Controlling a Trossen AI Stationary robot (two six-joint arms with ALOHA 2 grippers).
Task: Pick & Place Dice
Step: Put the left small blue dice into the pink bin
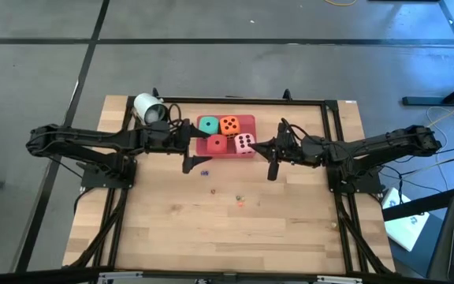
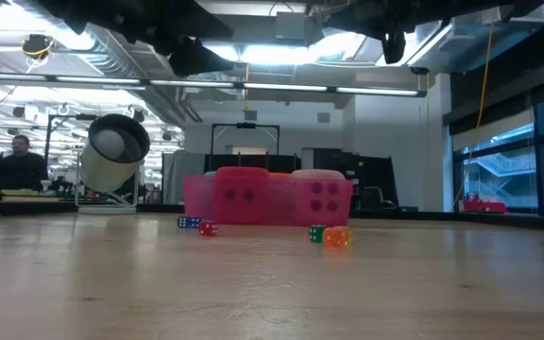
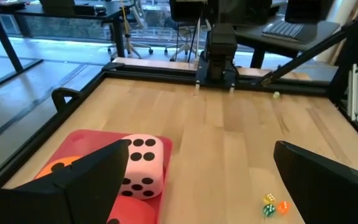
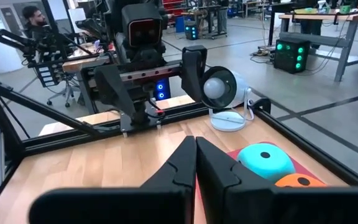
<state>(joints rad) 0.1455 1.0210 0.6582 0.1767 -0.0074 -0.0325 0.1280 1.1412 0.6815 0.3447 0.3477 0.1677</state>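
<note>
Four dice—teal point(image 1: 208, 125), orange point(image 1: 228, 125), red point(image 1: 216, 145), pink point(image 1: 244, 143)—sit together on the pink tray point(image 1: 248, 121) at the table's far centre. Left gripper point(image 1: 189, 150), fingers apart, hovers just left; right gripper point(image 1: 273, 158), fingers together, just right.

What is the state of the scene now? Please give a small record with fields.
dice: teal die, orange die, red die, pink die, all four on the pink tray
left gripper: fingers open, beside the tray, holding nothing
right gripper: fingers shut, empty, beside the pink die
table: tiny dice loose on the wood
white lamp: far left corner
</note>
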